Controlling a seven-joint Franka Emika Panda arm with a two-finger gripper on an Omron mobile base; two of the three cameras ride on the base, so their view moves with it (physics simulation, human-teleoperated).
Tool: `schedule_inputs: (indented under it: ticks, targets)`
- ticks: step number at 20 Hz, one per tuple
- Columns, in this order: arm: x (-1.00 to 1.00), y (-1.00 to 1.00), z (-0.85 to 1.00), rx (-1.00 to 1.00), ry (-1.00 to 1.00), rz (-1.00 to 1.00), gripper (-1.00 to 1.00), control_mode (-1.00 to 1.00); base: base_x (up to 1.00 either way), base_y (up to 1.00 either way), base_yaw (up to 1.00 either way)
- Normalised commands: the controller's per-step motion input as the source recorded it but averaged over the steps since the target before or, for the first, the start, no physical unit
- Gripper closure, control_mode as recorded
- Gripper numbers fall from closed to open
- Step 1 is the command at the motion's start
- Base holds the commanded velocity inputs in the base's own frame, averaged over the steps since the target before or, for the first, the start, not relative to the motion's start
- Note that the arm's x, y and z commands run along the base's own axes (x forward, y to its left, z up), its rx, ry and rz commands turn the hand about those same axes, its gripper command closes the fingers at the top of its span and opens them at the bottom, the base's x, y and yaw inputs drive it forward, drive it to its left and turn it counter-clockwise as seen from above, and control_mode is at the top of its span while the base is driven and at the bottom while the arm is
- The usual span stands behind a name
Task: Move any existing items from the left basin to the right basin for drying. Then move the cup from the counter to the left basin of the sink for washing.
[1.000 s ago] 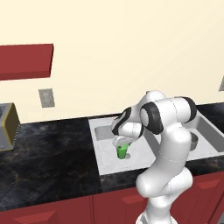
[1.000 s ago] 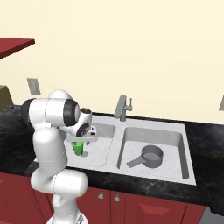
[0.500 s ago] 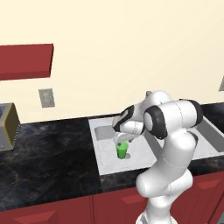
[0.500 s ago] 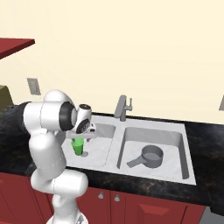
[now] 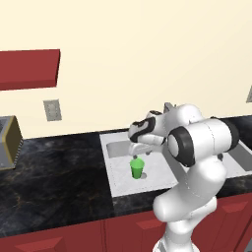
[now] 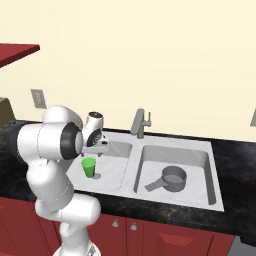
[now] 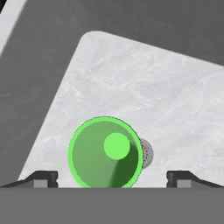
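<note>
Cup set down in the left basin

Hand point(image 7: 112, 177) spread above the upright green cup point(image 5: 137, 168) (pan point(image 6: 172, 177) sits in the right basin) — best lift straight up, clear of its rim.

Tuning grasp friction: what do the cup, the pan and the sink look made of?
Cup: probably plastic, uniform bright green, no gleam. Pan: likely metal, flat dull grey all over. Sink: looks like marble or stone, pale grey, faintly mottled. All rendered, so these are guesses.

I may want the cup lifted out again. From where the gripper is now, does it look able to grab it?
Probably yes: the gripper hangs open right above the upright cup in the left basin, nothing between them.
</note>
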Motion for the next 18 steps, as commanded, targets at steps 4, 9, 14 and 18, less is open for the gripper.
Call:
schedule_inputs:
  ticks: [4, 9, 14, 18]
  targets:
    - [-0.2, 0.02, 0.45, -0.01, 0.0, 0.0, -1.0, -1.0, 0.0, 0.0, 0.0]
    - [-0.3, 0.05, 0.44, -0.03, 0.0, 0.0, -1.0, -1.0, 0.0, 0.0, 0.0]
    - [-0.43, 0.15, 0.41, -0.06, 0.0, 0.0, -1.0, -1.0, 0.0, 0.0, 0.0]
    - [-0.53, 0.31, 0.37, -0.09, 0.0, 0.0, -1.0, -1.0, 0.0, 0.0, 0.0]
